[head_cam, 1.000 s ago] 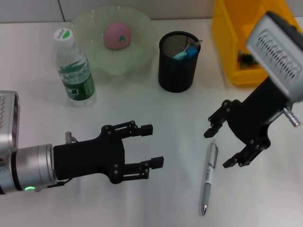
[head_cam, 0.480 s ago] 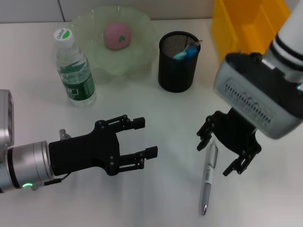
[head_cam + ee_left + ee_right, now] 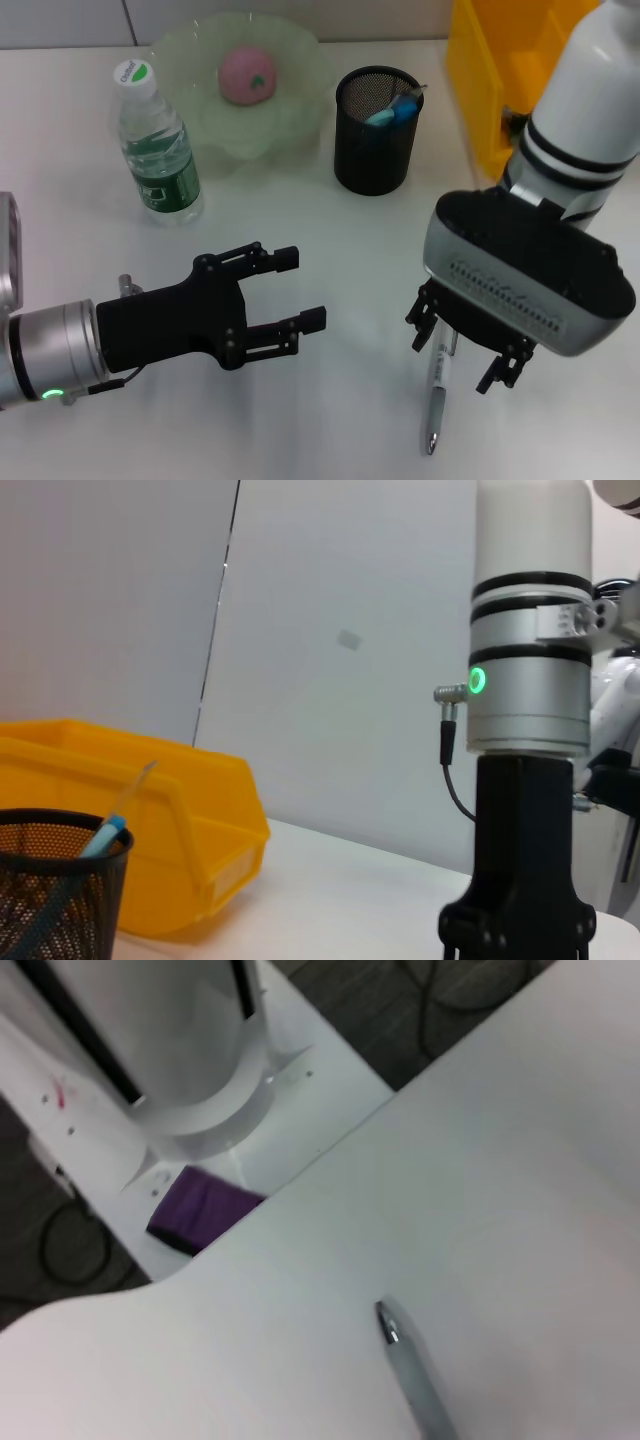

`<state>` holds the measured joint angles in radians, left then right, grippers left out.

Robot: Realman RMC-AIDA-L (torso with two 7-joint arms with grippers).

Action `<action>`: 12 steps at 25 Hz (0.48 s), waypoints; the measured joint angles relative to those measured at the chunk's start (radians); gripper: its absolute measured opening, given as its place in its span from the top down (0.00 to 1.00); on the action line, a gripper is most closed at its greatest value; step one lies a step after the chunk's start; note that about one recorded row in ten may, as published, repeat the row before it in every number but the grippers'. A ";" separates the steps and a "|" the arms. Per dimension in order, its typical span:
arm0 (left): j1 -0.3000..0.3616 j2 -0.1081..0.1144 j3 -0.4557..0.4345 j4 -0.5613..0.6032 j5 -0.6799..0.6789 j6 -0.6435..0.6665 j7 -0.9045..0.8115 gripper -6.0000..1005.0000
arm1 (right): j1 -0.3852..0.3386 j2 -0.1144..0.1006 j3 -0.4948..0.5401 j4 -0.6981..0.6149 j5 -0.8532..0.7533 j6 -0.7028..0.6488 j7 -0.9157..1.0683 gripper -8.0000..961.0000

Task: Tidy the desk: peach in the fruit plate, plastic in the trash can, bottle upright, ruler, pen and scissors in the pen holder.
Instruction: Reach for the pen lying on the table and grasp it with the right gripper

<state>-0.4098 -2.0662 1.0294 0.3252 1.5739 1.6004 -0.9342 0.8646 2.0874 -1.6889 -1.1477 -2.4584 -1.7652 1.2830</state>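
So the pale green translucent fruit plate (image 3: 300,110) sits at the back of the white desk (image 3: 330,250) with the pink peach (image 3: 247,75) already lying in it. Just beside it on the left stands the clear plastic water bottle (image 3: 155,150) with its green label and white cap, upright. To the right of the plate is the black mesh pen holder (image 3: 374,130), and it's got something blue and something thin poking up out of the rim; can't tell exactly what each item is. The left wrist view catches that same holder with a blue-tipped stick leaning out of it, and the yellow plastic bin (image 3: 150,830) right behind it. In the head view that bin is at the back right corner, and there's something dark inside it, too hidden by the arm to name.

The silver pen (image 3: 438,395) lies flat on the desk near the front right, tip pointing toward the front edge. The right gripper (image 3: 462,350) is right over the pen's upper end, fingers spread apart with one on each side of the barrel, not closed on it. Whether the fingertips touch the desk isn't clear. The right wrist view shows just the pen's tip on the white surface.

The left gripper (image 3: 300,290) hangs over the desk front left, fingers apart, holding nothing, well apart from the pen.
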 joint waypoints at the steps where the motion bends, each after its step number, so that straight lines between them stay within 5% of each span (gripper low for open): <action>1: 0.000 0.000 0.000 0.000 0.000 0.000 0.000 0.23 | 0.000 0.000 0.000 0.000 0.000 0.000 0.000 0.25; 12: 0.008 -0.001 -0.002 0.000 0.000 0.008 0.000 0.23 | 0.001 0.000 -0.145 -0.006 -0.006 0.070 -0.003 0.28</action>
<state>-0.4015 -2.0675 1.0276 0.3251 1.5739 1.6084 -0.9342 0.8652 2.0877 -1.8343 -1.1542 -2.4646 -1.6947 1.2798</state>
